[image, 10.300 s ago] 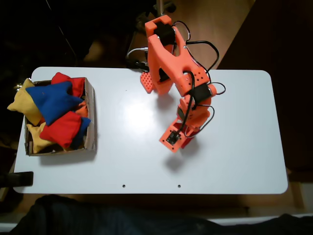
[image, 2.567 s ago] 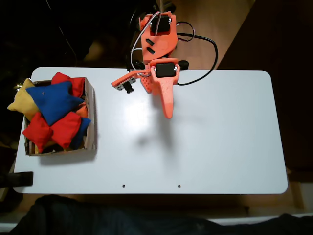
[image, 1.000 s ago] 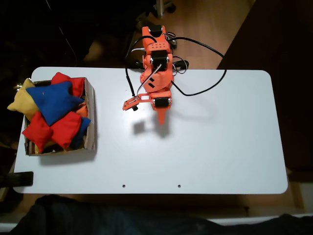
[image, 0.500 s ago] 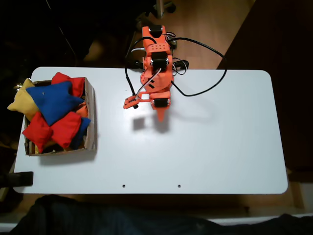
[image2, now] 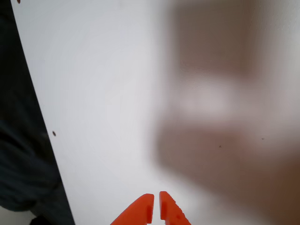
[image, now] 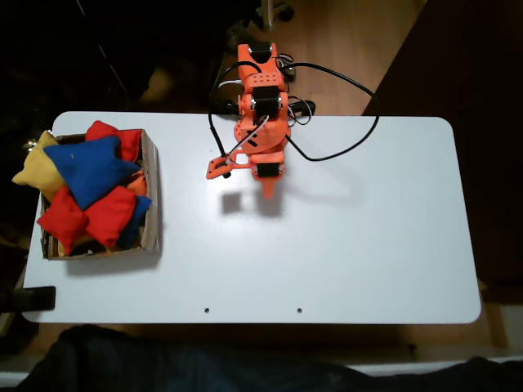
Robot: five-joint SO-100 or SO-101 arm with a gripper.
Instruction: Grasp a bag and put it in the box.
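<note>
Sitting at far left of the white bench (image: pixel 368 245) in the fixed view: box (image: pixel 152 196), red bag (image: pixel 61 220) in its near-left corner beside another red one, blue bag (image: pixel 86 167) on top (yellow ones poking out). Orange arm (image: pixel 260 106) folded mid-bench, well apart from the box. Tool (image2: pixel 155 206) tips nearly together, empty.

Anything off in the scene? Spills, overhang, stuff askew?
The box is overfilled: bags are heaped above its walls. A yellow bag hangs out over its left wall and past the table edge in the fixed view. Nothing spilled on the table. The claw is shut, holding nothing.
</note>
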